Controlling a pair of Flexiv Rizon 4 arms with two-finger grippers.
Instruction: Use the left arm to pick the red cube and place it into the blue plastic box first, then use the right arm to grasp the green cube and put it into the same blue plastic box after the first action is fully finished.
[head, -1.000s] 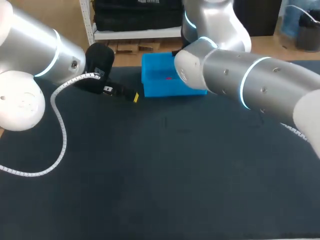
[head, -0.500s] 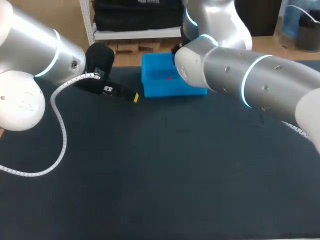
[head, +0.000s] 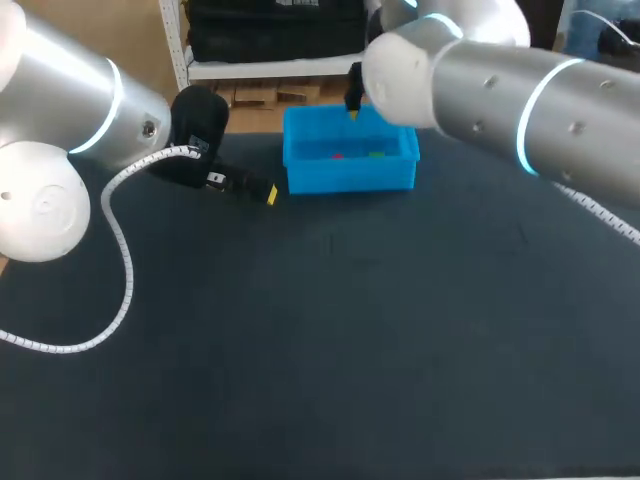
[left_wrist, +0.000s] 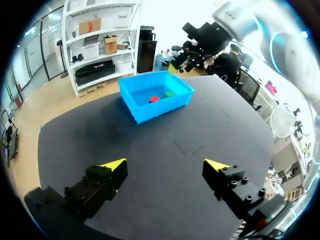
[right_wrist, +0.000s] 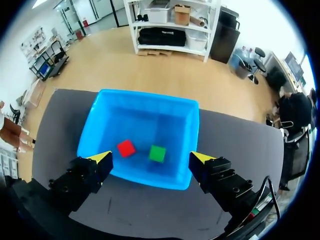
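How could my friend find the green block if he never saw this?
Look at the dark table and find the blue box at its far side. Two small cubes lie apart inside it. The green cube is beside the red cube and is the only green thing there.

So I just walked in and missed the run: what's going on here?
The red cube and the green cube lie side by side in the blue plastic box. The right end effector hovers open above it, holding nothing. The left end effector is open over the table, short of the box.
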